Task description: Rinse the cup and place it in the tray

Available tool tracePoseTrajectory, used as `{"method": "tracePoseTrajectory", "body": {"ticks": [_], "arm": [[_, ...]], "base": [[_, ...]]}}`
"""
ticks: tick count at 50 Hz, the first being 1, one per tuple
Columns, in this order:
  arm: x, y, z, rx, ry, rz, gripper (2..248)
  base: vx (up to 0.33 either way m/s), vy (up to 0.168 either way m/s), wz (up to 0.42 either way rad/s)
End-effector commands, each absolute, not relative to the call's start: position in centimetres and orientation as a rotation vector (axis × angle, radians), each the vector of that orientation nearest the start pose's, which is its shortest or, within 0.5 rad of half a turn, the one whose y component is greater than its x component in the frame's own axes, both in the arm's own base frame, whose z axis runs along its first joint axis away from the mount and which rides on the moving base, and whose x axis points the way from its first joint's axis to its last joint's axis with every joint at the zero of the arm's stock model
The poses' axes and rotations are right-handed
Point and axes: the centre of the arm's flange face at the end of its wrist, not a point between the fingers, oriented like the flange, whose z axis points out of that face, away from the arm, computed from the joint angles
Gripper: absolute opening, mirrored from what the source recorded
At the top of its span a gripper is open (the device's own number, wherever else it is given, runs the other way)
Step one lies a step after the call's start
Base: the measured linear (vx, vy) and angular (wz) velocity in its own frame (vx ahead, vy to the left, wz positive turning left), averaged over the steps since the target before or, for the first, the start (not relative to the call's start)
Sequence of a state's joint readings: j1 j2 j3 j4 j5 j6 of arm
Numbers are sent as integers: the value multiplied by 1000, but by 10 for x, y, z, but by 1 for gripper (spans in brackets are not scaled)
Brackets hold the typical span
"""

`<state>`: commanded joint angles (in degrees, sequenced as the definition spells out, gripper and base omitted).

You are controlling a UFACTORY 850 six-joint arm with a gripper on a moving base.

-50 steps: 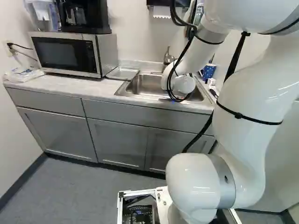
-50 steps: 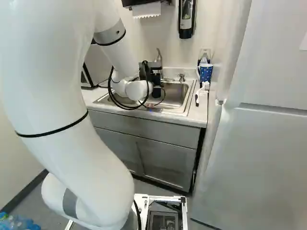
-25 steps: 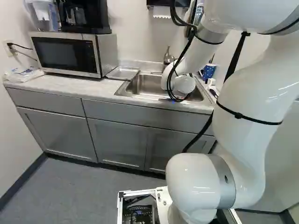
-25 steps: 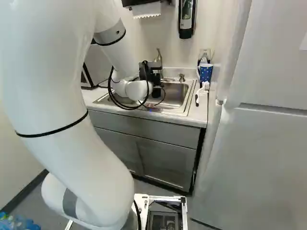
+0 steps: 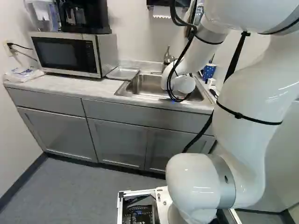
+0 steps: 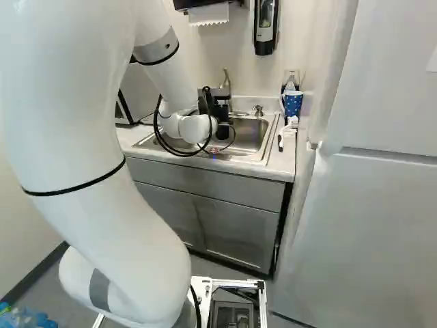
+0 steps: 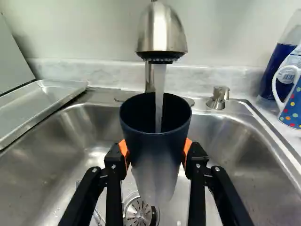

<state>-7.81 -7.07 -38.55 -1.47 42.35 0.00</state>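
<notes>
- One dark blue tumbler [image 7: 156,162], mouth upward: held above the basin of the stainless-steel sink [image 7: 225,141], apart from the tray.
- One black two-finger gripper [image 6: 222,109], in the sink area: in the wrist view, the gripper [image 7: 156,153] pinches the tumbler from two sides, orange pads [image 7: 188,149] against its wall.
- Clock directions hereafter taken from the tumbler, twelve being straight ahead of the gripper.
- One metal faucet [image 7: 162,30], twelve o'clock: running, its stream of water [image 7: 160,84] falling into the tumbler's mouth.
- One drain strainer [image 7: 136,212], below the tumbler, partly hidden by it.
- One shallow metal tray [image 7: 47,101], ten o'clock, beside the sink.
- One soap pump [image 7: 217,98], about two o'clock, on the sink's rear ledge.
- One blue mug with coloured dots [image 7: 294,106], two o'clock, beyond the sink's edge.
- One microwave [image 5: 65,53], nine o'clock of the sink in the left base view, on the countertop [image 5: 88,88].
</notes>
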Motion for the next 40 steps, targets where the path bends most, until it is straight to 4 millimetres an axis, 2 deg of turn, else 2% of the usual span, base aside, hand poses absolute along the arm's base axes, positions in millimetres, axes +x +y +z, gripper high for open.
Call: {"method": "tracePoseTrajectory", "body": {"ticks": [40], "arm": [[481,-64,441,-2574,134,-1932,125]], "base": [[0,0,0]]}}
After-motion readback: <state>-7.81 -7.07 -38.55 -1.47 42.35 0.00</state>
